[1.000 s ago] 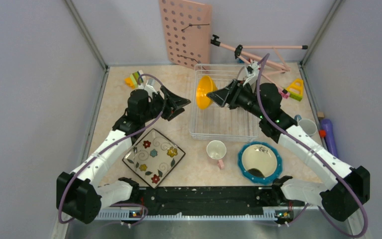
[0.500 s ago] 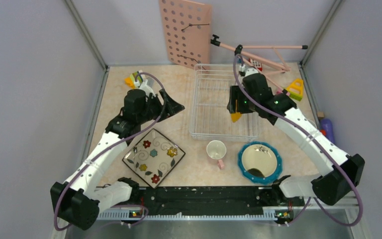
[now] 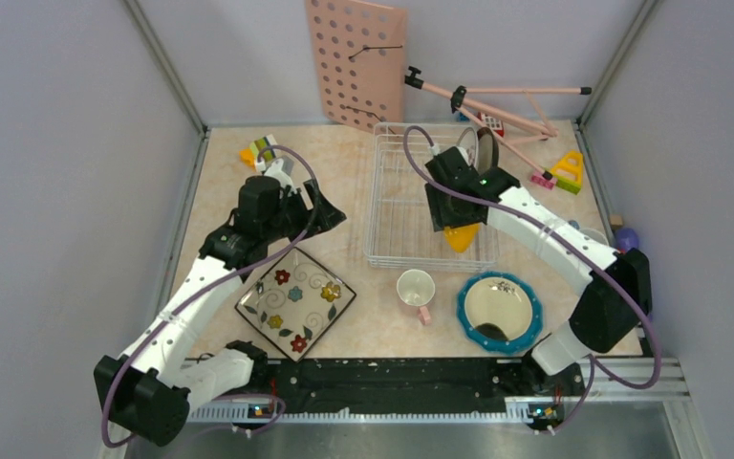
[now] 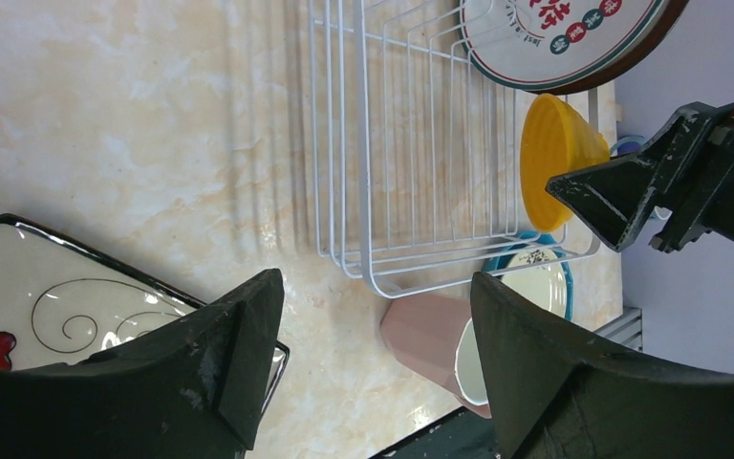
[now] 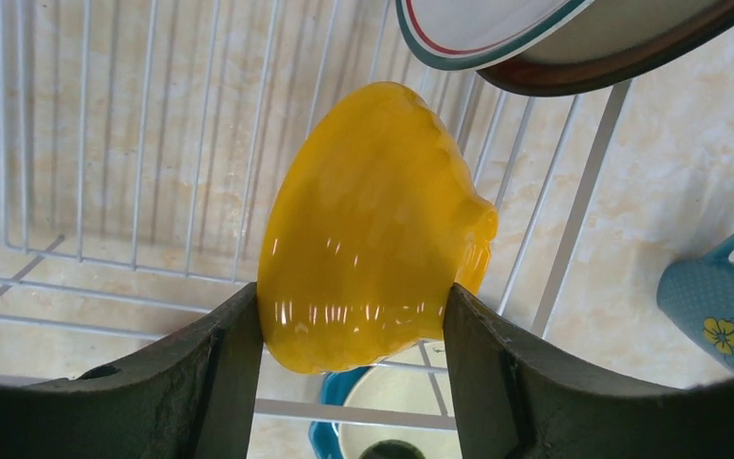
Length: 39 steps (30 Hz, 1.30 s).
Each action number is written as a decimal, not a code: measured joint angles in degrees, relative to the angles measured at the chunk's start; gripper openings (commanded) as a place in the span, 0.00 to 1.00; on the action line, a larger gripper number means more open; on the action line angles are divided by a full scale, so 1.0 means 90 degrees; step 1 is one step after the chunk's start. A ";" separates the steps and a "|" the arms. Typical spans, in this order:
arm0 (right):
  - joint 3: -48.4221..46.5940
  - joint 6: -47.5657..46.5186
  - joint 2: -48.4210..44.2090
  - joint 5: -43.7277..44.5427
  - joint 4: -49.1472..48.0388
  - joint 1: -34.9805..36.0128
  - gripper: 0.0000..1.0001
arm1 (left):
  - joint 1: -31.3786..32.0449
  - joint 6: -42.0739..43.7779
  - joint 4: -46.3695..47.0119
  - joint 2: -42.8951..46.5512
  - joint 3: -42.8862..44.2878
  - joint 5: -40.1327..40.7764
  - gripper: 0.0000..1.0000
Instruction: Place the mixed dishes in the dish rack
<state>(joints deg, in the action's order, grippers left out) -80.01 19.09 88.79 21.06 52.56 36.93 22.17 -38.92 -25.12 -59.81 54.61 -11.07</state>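
The white wire dish rack [image 3: 411,206] stands mid-table. A brown-rimmed round plate [image 3: 485,148] stands on edge at its back right. My right gripper [image 3: 454,222] is shut on the yellow-orange bowl [image 3: 463,237], tilted over the rack's front right corner; the right wrist view shows the bowl [image 5: 373,229] between the fingers [image 5: 225,363]. My left gripper [image 3: 323,212] is open and empty, above the table between the rack and the square floral plate [image 3: 296,301]. The pink cup [image 3: 416,287] and teal dish [image 3: 499,311] sit in front of the rack. A small blue cup [image 5: 717,301] is right of the rack.
A pink pegboard [image 3: 358,62] leans on the back wall, with a pink stand [image 3: 497,100] lying behind the rack. Toy blocks lie at the back left [image 3: 258,151] and back right [image 3: 567,170]. A purple object [image 3: 628,236] sits by the right wall.
My right arm has swung the bowl from the rack's back left to its front right corner, uncovering the round plate. My left gripper has shifted slightly toward the floral plate.
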 measured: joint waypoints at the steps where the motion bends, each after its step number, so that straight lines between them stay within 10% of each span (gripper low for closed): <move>1: 0.0000 0.0002 0.0058 0.0063 -0.0012 0.0012 0.05 | 0.0000 0.0022 -0.0017 0.0012 0.0000 0.0012 0.77; 14: 0.0010 0.0287 0.0911 0.0899 -0.0068 0.0141 0.30 | -0.0002 0.0250 -0.0170 0.0138 -0.0029 0.0146 0.78; 18: 0.0007 0.0338 0.1212 0.1207 -0.0100 0.0223 0.82 | -0.0002 0.0323 -0.0214 0.0248 -0.0070 0.0194 0.78; 21: 0.0005 0.0491 0.1477 0.1382 -0.0087 0.0318 0.97 | -0.0002 0.0347 -0.0240 0.0253 -0.0083 0.0197 0.80; 39: 0.0274 0.0452 0.0202 0.0588 -0.0804 0.0580 0.84 | -0.0002 0.0372 -0.0109 0.0165 -0.0357 -0.0301 0.78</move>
<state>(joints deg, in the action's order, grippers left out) -77.54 23.16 90.61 26.35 45.32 42.15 22.15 -35.57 -26.11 -58.33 51.40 -13.78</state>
